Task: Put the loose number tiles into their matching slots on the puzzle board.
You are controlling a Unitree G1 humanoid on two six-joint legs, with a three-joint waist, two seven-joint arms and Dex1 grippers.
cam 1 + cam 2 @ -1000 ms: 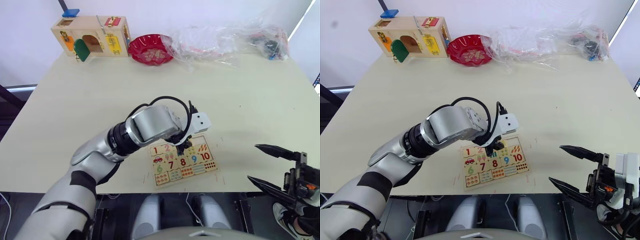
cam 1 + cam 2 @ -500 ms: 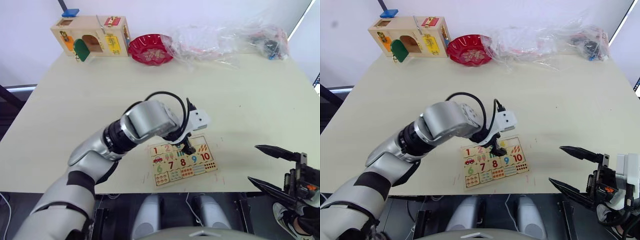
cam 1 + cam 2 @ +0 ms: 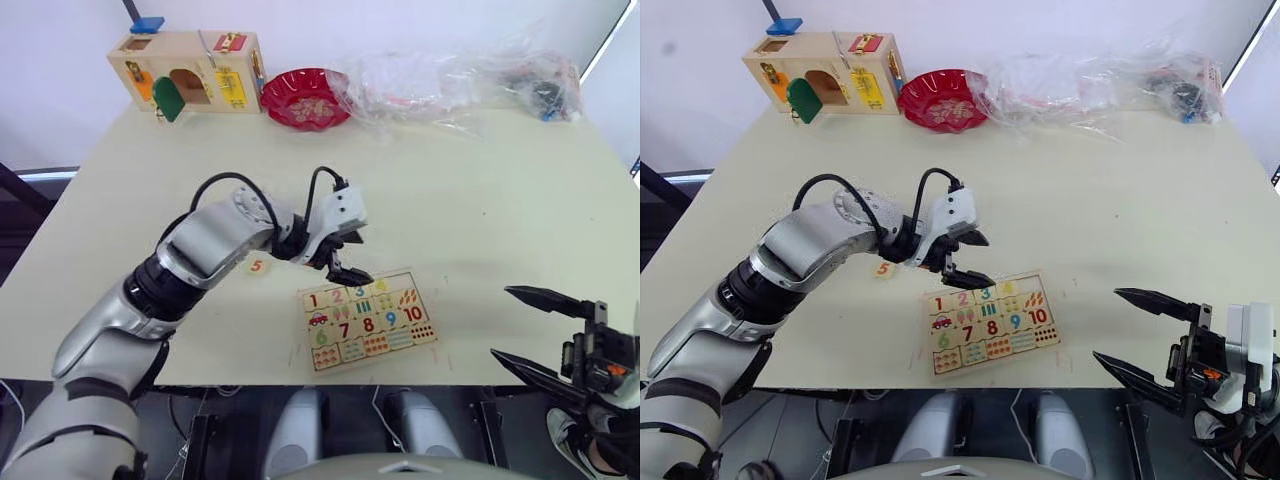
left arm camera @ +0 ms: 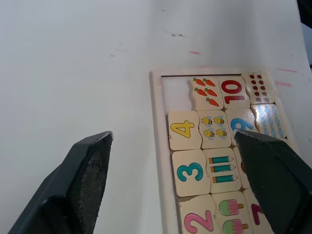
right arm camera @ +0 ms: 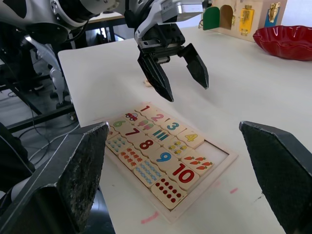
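The puzzle board lies near the table's front edge. Tiles 1 to 4 sit in its number row, with the 4 beside one empty slot at the row's end. A loose tile printed with an orange 5 lies on the table left of the board. My left gripper hangs open and empty just above the board's far left corner. It also shows as the left gripper from the other wrist. Off the table's front right, my right gripper is open and empty.
At the back of the table stand a wooden latch box, a red bowl and crumpled clear plastic bags. The board's near rim is close to the table edge.
My left gripper has lifted off the board's number row and drawn back to the left, now open. The arm no longer hides the 5 tile. The right gripper has not moved.
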